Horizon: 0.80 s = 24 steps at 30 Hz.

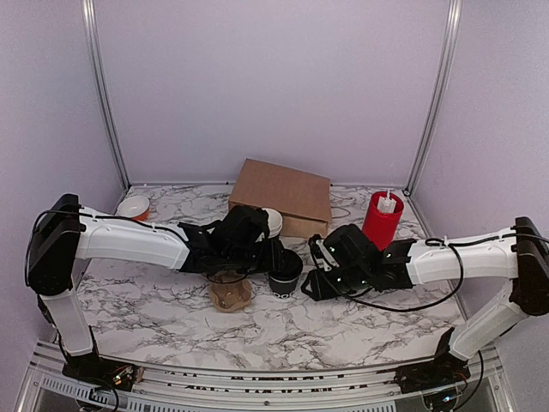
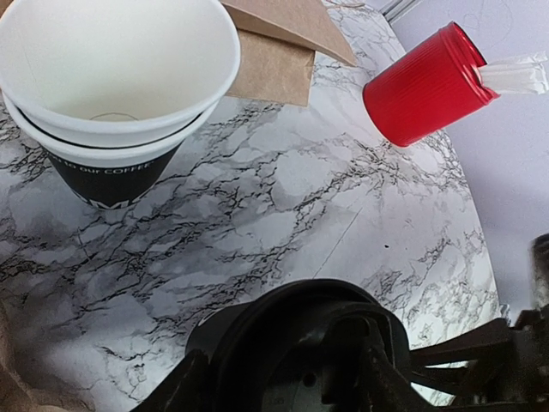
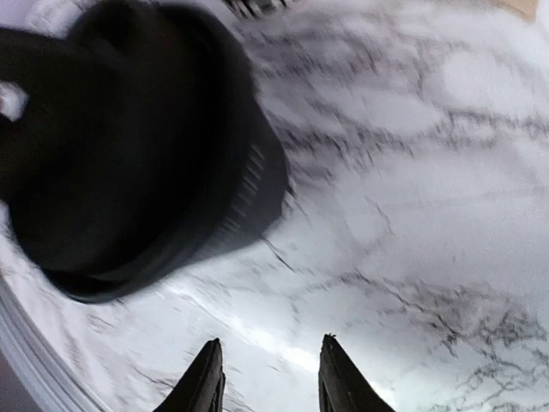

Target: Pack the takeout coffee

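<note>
- The bench (image 1: 343, 326) is smooth, white marble-patterned, with dark grey veins.
- A brown cardboard piece (image 1: 230, 294) lies flat on it, just to the left of the takeout coffee.
- The takeout coffee (image 1: 285, 273) is a small black paper cup under a round black plastic lid. It stands upright mid-bench, between the two claws.
- The left claw (image 1: 273, 256), black, sits against the cup's left side. From its wrist the lid fills the lower view, and I cannot tell whether the jaws clamp it.
- The right claw (image 3: 270, 382) has two dark, pointed fingers slightly apart with bare marble between them. It grips nothing, and the blurred cup is just beside it.
- Behind are two nested lidless cups (image 2: 111, 94), white inside and black outside, lettered "OUR COFFEE".
- A ribbed red cylinder (image 2: 425, 86) stands far right.
- A brown cardboard box (image 1: 283, 196) rests against the pale lilac back wall, which has metal corner posts.
</note>
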{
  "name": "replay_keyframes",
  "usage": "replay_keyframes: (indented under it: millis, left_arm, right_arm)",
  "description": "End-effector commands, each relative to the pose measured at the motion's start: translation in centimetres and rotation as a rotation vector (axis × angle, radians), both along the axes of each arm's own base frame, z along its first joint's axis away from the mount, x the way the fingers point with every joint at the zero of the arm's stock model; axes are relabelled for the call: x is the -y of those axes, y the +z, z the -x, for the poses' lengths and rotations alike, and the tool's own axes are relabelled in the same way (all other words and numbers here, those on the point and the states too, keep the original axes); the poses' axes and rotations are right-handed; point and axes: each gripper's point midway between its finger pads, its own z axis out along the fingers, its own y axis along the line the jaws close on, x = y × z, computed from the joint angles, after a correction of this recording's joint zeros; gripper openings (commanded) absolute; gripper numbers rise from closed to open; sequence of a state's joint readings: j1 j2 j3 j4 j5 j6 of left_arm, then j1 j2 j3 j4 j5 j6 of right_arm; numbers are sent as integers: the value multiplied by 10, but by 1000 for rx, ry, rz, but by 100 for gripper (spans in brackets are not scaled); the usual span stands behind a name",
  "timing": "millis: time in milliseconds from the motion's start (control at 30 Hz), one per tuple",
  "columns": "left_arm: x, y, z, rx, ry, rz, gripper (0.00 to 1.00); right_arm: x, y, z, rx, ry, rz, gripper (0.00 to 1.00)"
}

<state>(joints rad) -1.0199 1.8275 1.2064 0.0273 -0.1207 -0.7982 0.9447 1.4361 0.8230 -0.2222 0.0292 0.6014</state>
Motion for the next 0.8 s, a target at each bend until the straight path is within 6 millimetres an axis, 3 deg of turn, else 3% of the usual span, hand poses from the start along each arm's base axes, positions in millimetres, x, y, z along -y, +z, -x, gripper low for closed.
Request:
replay_keyframes:
  millis: [0, 133, 300, 500, 767]
  left_arm:
    - [-10, -17, 12, -44, -20, -56, 60]
    - [-7, -5, 11, -27, -27, -36, 60]
    - [0, 20, 6, 11, -39, -10, 61]
    - [6, 41, 2, 35, -39, 20, 63]
    - [-6, 46, -3, 43, -18, 16, 64]
  right_arm:
    - [48, -55, 23, -145, -16, 276, 37]
    - [37, -35, 0, -99, -34, 219, 37]
    - [23, -2, -14, -38, -26, 126, 37]
    - [8, 22, -9, -3, 34, 54, 38]
    - [13, 39, -5, 35, 16, 40, 42]
